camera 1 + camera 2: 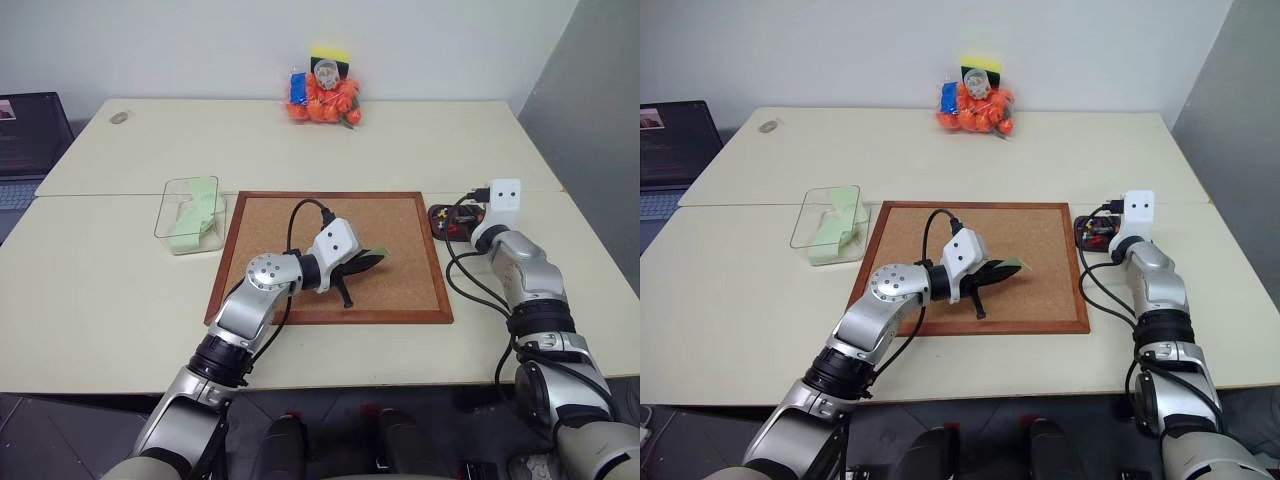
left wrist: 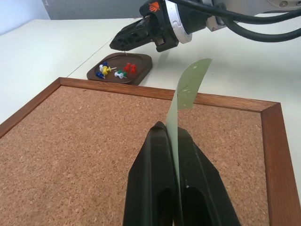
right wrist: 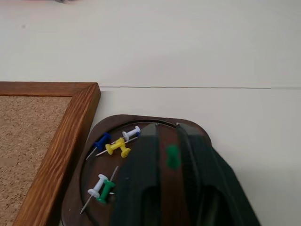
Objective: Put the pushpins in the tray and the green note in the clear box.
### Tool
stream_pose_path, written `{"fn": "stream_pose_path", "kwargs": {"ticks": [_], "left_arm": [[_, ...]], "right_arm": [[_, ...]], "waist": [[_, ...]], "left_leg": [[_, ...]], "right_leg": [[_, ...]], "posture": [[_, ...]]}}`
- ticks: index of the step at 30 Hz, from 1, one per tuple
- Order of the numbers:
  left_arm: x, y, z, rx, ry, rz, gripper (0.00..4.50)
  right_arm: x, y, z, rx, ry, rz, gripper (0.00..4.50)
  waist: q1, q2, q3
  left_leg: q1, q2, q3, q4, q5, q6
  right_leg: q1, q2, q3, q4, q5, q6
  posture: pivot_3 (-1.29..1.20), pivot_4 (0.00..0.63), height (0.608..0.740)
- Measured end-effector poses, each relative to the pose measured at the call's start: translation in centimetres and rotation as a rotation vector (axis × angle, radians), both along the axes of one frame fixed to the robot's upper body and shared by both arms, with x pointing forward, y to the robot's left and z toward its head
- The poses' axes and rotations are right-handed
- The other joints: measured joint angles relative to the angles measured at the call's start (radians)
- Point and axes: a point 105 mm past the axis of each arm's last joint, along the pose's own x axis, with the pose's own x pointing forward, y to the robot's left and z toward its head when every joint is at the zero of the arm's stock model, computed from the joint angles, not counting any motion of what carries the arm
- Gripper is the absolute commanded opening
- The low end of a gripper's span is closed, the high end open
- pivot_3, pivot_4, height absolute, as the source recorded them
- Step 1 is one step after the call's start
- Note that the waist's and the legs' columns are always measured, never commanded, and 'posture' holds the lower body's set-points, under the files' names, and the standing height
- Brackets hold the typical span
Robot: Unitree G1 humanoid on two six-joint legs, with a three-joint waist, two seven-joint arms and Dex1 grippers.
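Lighting: bright, even, from overhead. Shadows: soft, faint on the counter (image 1: 120, 300). Glare: none. Focus: head views sharp; right wrist view's near fingers (image 3: 141, 188) blurred.

tray (image 3: 94, 186): near part hidden by right pincer (image 3: 165, 129) | corkboard (image 3: 42, 141): cropped

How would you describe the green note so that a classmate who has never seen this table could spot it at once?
Start at the wood-framed corkboard in the middle of the pale table. Above its near half, the left end effector is shut on the green note, a thin pale green slip standing on edge between the black fingers. Unlike the bent green sheets lying in the clear box, it is lifted off every surface.
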Motion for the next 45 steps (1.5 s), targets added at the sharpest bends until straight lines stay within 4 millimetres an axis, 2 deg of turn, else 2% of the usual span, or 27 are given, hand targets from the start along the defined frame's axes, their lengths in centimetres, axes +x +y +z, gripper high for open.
{"fn": "stream_pose_path", "kwargs": {"ticks": [7, 13, 18, 20, 25, 27, 30, 31, 32, 33, 36, 37, 38, 41, 45], "left_arm": [[0.0, 0.0, -0.2, 0.001, 0.006, 0.002, 0.00], [0.2, 0.1, -0.4, 0.002, 0.015, 0.009, 0.00], [0.9, 1.0, 0.1, -0.038, 0.041, 0.072, 0.00], [1.5, 2.1, 0.8, -0.077, 0.052, 0.135, 0.00], [3.2, 5.5, 2.8, -0.172, 0.022, 0.360, 0.00], [4.1, 7.9, 3.6, -0.206, -0.003, 0.511, 0.00], [5.5, 13.9, 5.5, -0.239, -0.113, 0.837, 0.00], [5.6, 14.7, 5.7, -0.238, -0.127, 0.877, 0.00], [5.7, 17.4, 6.4, -0.244, -0.175, 1.014, 0.00], [5.6, 18.0, 6.6, -0.244, -0.185, 1.042, 0.00], [5.3, 21.4, 7.1, -0.269, -0.216, 1.209, 0.00], [5.2, 22.5, 7.0, -0.281, -0.212, 1.264, 0.37], [5.1, 23.5, 6.6, -0.287, -0.194, 1.318, 0.48], [5.1, 24.4, 5.8, -0.283, -0.164, 1.368, 1.04], [5.2, 24.7, 5.3, -0.280, -0.149, 1.392, 1.77]], "right_arm": [[0.0, -0.1, 0.0, 0.010, -0.003, -0.004, 3.23], [-0.4, 0.0, 0.4, -0.001, -0.022, 0.013, 4.46], [-2.5, 1.7, 0.5, -0.059, -0.052, 0.152, 4.49], [-3.7, 3.2, 1.2, -0.062, -0.089, 0.251, 4.49], [-7.3, 8.3, 4.9, -0.027, -0.241, 0.548, 4.49], [-8.9, 10.6, 6.2, -0.020, -0.289, 0.665, 4.49], [-11.1, 13.8, 7.3, 0.024, -0.323, 0.825, 4.49], [-11.3, 14.1, 7.4, 0.030, -0.323, 0.840, 4.49], [-11.9, 14.8, 7.6, 0.053, -0.321, 0.887, 4.49], [-12.0, 15.0, 7.7, 0.060, -0.320, 0.896, 4.49], [-12.5, 15.8, 7.9, 0.083, -0.311, 0.936, 4.49], [-12.6, 16.1, 7.9, 0.083, -0.310, 0.950, 4.50], [-12.6, 16.3, 8.0, 0.084, -0.311, 0.956, 4.50], [-12.6, 16.4, 8.2, 0.083, -0.315, 0.961, 4.50], [-12.6, 16.3, 8.2, 0.079, -0.313, 0.961, 4.50]], "waist": [[0.000, 0.000, 0.000], [0.001, 0.000, 0.000], [0.000, 0.001, 0.000], [-0.002, 0.001, 0.001], [-0.004, 0.001, 0.001], [-0.002, 0.001, 0.001], [-0.002, 0.001, 0.001], [-0.002, 0.001, 0.001], [0.002, 0.001, 0.001], [0.003, 0.001, 0.001], [0.006, 0.000, 0.001], [0.007, 0.000, 0.001], [0.007, 0.000, 0.001], [0.007, -0.001, 0.001], [0.006, -0.001, 0.001]], "left_leg": [[0.000, 0.000, 0.000, 0.000, 0.000, 0.000], [0.000, 0.000, 0.000, 0.000, 0.000, 0.000], [-0.001, 0.000, -0.001, 0.000, 0.000, 0.000], [0.000, 0.000, -0.001, 0.000, 0.000, 0.000], [0.000, 0.001, -0.002, 0.001, 0.000, 0.000], [0.000, 0.001, -0.002, 0.001, 0.000, 0.000], [0.000, 0.001, -0.003, 0.001, 0.000, 0.000], [0.000, 0.001, -0.003, 0.001, 0.000, 0.000], [0.000, 0.001, -0.003, 0.001, 0.000, 0.000], [0.000, 0.001, -0.002, 0.001, 0.000, 0.000], [0.000, 0.000, -0.002, 0.001, 0.000, 0.000], [-0.001, 0.000, -0.002, 0.001, 0.000, 0.000], [-0.001, 0.000, -0.003, 0.001, 0.000, 0.000], [-0.001, 0.000, -0.003, 0.001, 0.000, 0.000], [-0.001, 0.000, -0.003, 0.001, 0.000, 0.000]], "right_leg": [[0.000, 0.000, 0.000, 0.000, 0.000, 0.000], [0.000, 0.000, 0.000, 0.000, 0.000, 0.000], [0.000, 0.000, -0.001, 0.001, 0.000, 0.000], [0.000, 0.000, -0.001, 0.001, 0.000, 0.000], [0.000, 0.001, -0.001, 0.001, 0.000, 0.000], [0.000, 0.001, -0.002, 0.001, 0.000, 0.000], [0.000, 0.001, -0.002, 0.001, 0.000, 0.000], [0.000, 0.001, -0.002, 0.001, 0.000, 0.000], [0.000, 0.001, -0.002, 0.001, 0.000, 0.000], [0.000, 0.000, -0.002, 0.001, 0.000, 0.000], [0.000, -0.001, -0.002, 0.000, 0.000, 0.001], [0.000, -0.001, -0.002, 0.000, 0.000, 0.001], [0.000, -0.001, -0.002, 0.000, 0.000, 0.001], [0.000, -0.001, -0.003, 0.000, 0.000, 0.001], [0.000, -0.001, -0.003, 0.000, 0.000, 0.001]], "posture": [[0.00, 0.150, 0.740], [0.00, 0.150, 0.740], [0.00, 0.150, 0.740], [0.00, 0.150, 0.740], [0.00, 0.150, 0.740], [0.00, 0.150, 0.740], [0.00, 0.150, 0.740], [0.00, 0.150, 0.740], [0.00, 0.150, 0.740], [0.00, 0.150, 0.740], [0.00, 0.150, 0.740], [0.00, 0.150, 0.740], [0.00, 0.150, 0.740], [0.00, 0.150, 0.740], [0.00, 0.150, 0.740]]}}
